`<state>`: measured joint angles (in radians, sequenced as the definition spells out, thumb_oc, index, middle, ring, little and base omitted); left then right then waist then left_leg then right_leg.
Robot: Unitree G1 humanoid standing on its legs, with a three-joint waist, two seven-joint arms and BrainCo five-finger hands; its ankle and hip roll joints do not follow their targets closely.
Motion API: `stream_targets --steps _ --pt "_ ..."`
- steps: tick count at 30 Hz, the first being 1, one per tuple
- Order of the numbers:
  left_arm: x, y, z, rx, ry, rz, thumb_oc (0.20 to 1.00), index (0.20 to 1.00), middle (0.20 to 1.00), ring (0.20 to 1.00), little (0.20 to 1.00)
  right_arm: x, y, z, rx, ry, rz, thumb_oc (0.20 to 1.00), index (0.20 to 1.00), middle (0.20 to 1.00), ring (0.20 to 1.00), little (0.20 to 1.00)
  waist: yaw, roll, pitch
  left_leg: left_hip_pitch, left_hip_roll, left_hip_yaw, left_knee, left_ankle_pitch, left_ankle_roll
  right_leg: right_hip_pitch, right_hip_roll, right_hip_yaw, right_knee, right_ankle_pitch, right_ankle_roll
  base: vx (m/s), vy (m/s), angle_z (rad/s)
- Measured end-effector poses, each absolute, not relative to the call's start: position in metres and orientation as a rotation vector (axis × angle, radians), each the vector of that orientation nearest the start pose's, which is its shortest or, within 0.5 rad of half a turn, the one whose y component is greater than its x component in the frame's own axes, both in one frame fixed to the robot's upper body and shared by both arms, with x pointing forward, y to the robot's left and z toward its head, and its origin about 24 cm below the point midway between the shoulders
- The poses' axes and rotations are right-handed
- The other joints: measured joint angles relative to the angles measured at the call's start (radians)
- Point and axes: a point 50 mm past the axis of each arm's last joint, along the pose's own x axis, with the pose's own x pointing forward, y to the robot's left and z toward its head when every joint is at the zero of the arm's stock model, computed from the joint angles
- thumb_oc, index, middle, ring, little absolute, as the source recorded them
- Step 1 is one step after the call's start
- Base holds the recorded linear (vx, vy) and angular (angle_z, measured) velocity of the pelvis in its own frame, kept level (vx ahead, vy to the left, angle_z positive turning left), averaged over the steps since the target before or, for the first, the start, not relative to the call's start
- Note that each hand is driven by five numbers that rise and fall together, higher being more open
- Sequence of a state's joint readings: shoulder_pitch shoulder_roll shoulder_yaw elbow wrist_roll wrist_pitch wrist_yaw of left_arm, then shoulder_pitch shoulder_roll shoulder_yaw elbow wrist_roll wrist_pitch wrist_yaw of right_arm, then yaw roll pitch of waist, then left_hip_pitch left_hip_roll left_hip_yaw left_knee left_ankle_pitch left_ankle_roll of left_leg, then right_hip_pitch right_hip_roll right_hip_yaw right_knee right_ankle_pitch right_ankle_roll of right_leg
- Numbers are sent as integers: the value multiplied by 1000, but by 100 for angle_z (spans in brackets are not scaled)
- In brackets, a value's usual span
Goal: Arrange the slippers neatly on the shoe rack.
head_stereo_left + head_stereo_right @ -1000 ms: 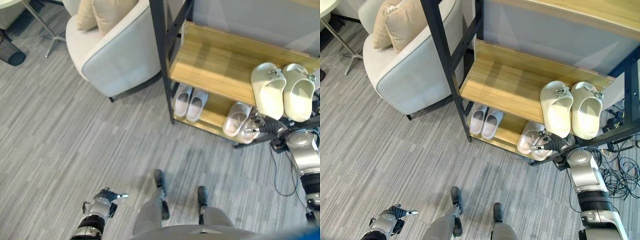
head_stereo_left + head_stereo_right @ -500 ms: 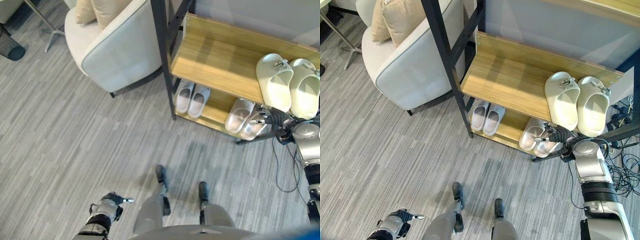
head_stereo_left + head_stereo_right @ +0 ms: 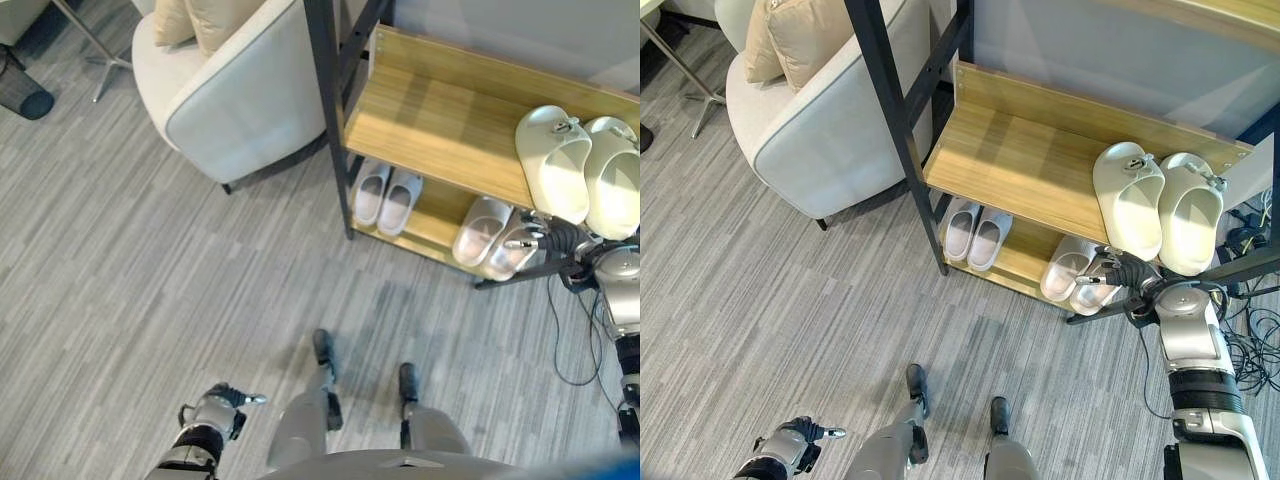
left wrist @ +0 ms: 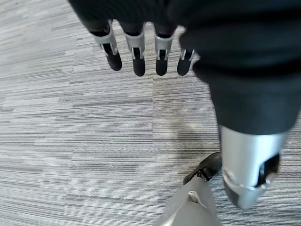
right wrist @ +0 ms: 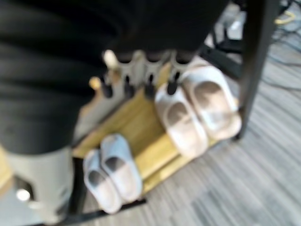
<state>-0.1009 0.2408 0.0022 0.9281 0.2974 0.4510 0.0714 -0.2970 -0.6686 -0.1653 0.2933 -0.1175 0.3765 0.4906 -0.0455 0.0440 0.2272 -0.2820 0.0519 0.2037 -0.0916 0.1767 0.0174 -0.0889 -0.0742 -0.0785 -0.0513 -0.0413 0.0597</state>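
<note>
The right hand [image 3: 1127, 273] is at the front edge of the lower shelf of the shoe rack [image 3: 1030, 160], just beside the pair of beige slippers [image 3: 1075, 279] that lies there. Its fingers [image 5: 148, 82] are stretched out and hold nothing; in the right wrist view their dark tips point down toward the toes of this pair, very near, but I cannot tell if they touch.

The two slippers lie side by side, toes to the back of the shelf and heels to the front, so their long axis runs away from the hand, a little turned to the rack's edge. The nearer slipper lies directly before the fingertips. I think a push along this axis would bring the pair straight.

A second pair of grey slippers [image 3: 976, 234] is on the same shelf, well apart, and cream clogs [image 3: 1157, 207] lie on the shelf above. The left hand [image 3: 215, 409] hangs low over the floor, far from the rack, fingers relaxed and empty.
</note>
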Motion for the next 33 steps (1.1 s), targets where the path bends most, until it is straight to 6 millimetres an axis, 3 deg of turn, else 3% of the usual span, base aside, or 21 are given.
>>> stream_targets --steps 2,3,8,13,19,20,25,26,33 --pt "156 253 -128 565 1258 151 1000 1000 1000 1000 1000 285 -319 88 -562 464 82 1000 1000 1000 1000 1000 -1 -1 -1 6 0 0 0 0 0 6 0 0 0 0 0 16 2 0" --pt "157 253 -126 571 1252 153 1000 1000 1000 1000 1000 269 -318 70 -554 514 112 1000 1000 1000 1000 1000 -7 -4 -4 25 0 -1 0 -3 0 25 0 0 0 0 0 0 0 0" --pt "154 252 -127 555 1270 137 1000 1000 1000 1000 1000 242 -310 25 -462 624 153 1000 1000 1000 1000 1000 -29 -28 -46 30 3 1 -5 -4 -2 29 2 2 -1 0 0 5 -3 -2" --pt "133 253 -139 551 1377 130 1000 1000 1000 1000 1000 214 -295 -31 -422 756 198 1000 1000 1000 1000 1000 -48 -57 -139 52 9 3 -5 -8 -1 48 1 5 1 0 0 0 0 0" --pt "96 253 -153 468 1510 154 1000 1000 1000 1000 1000 150 -273 -100 -264 950 170 1000 1000 1000 1000 1000 -45 -61 -219 73 21 4 -6 -18 -12 59 7 7 22 -15 -14 1 1 -1" --pt "86 254 -156 404 1534 168 1000 1000 1000 1000 1000 121 -274 -116 -198 1013 109 1000 1000 1000 1000 1000 -49 -58 -230 80 23 6 -6 -18 -14 55 6 9 27 -26 -27 7 8 -3" --pt "59 249 -164 252 1574 183 1000 1000 1000 1000 1000 42 -281 -143 -42 1185 -154 1000 1000 1000 1000 1000 -52 -57 -277 90 22 17 -5 -21 -19 56 4 15 34 -43 -32 -6 10 -5" --pt "58 249 -164 237 1564 186 1000 1000 1000 1000 1000 28 -282 -146 -24 1214 -186 1000 1000 1000 1000 1000 -68 -55 -283 94 22 22 -5 -21 -19 54 3 22 38 -43 -30 -32 13 -9" --pt "39 245 -168 177 1579 203 1000 1000 1000 1000 1000 -28 -277 -155 139 1353 -371 1000 1000 1000 1000 1000 -113 -72 -306 126 28 50 -6 -31 -19 61 5 55 67 -40 -12 -14 9 -13"
